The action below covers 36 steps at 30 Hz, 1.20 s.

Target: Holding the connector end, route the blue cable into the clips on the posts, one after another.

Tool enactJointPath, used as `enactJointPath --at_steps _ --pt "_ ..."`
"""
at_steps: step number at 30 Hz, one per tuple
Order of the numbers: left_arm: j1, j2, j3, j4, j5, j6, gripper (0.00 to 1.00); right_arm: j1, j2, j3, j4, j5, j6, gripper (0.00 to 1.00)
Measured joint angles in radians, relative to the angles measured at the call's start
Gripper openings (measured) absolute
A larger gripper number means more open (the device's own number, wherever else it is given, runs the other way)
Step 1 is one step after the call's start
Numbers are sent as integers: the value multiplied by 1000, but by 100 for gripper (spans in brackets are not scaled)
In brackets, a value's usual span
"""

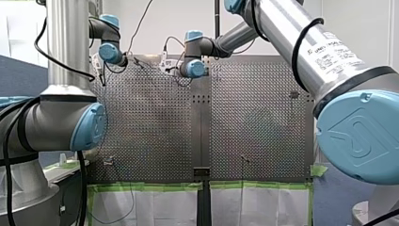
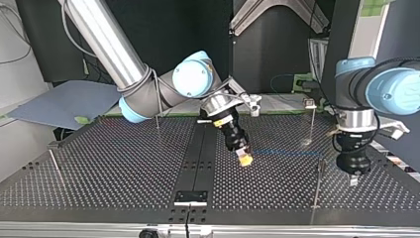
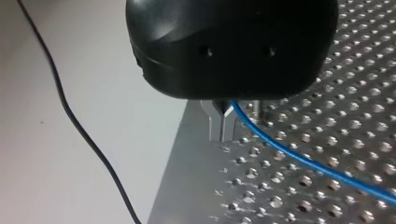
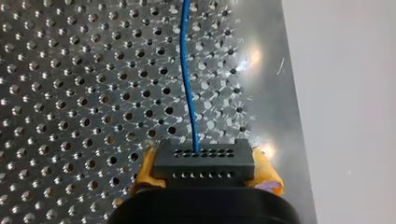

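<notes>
In the right wrist view a black connector [image 4: 203, 161] sits between the yellow pads [image 4: 267, 175] of my right gripper [image 4: 204, 171], which is shut on it. The thin blue cable [image 4: 187, 79] leaves the connector and runs straight ahead over the perforated plate. In the top view my right gripper [image 2: 243, 157] hangs tilted just above the table's middle. From it the cable [image 2: 285, 152] stretches low to my left gripper [image 2: 353, 181] at the view's right. In the left wrist view the metal fingers [image 3: 219, 126] are shut together on the blue cable [image 3: 299, 156], close to the plate's edge.
Thin posts stand on the table: one with a clip [image 2: 310, 103] behind the cable, one [image 2: 318, 183] beside my left gripper, one [image 2: 157, 118] near my right arm's elbow, one [image 2: 55, 166] at the top view's left. A black cord [image 3: 79, 130] lies off the plate.
</notes>
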Motion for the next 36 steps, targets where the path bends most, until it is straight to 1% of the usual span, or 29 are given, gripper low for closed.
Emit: enactJointPath --at_steps 6,10,13,18,23,28,32,36 --pt "1 -30 16 -10 5 -1 0 -3 1 -16 0 -10 0 0" --pt "7 -39 18 -4 7 -14 0 -9 8 -25 0 -11 0 0" --pt "14 -43 19 1 13 -25 0 -13 25 -42 3 -11 0 0" --pt "25 -49 19 6 25 -35 0 -15 58 -79 8 -11 0 0" --pt "35 -55 19 26 39 -51 0 -17 67 -102 8 -12 0 0" --pt "43 -78 19 45 63 -69 0 -27 69 -112 8 -14 0 0" --pt "51 -87 27 56 69 -81 0 -37 70 -113 9 -16 0 0" --pt "51 -93 49 62 71 -97 0 -52 71 -114 8 -22 0 0"
